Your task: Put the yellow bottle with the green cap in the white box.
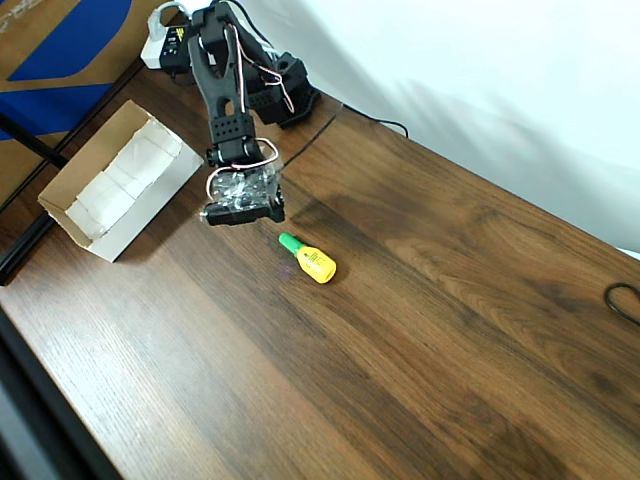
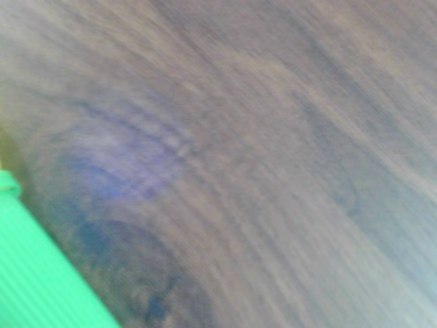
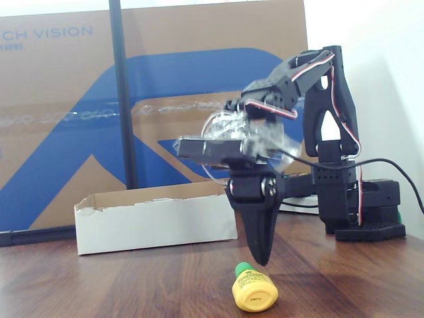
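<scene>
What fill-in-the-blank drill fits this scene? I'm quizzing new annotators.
1. The yellow bottle lies on the wooden ____.
2. Its cap is coloured ____.
3. The white box holds ____ bottles.
4. The pincer hangs ____ the bottle, tips pointing down.

Missing: table; green; no; above

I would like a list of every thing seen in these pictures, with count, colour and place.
yellow bottle with the green cap: one, yellow and green, lying on its side on the table, apart from the box.
white box: one, white with tan rims, open top, at the table's left in the overhead view.
brown-and-blue cardboard: one, standing behind the box.
table: one, dark wood.
cable: one, black, right edge of the overhead view.
gripper: one, black, jaws together, pointing down, just behind the bottle.
</scene>
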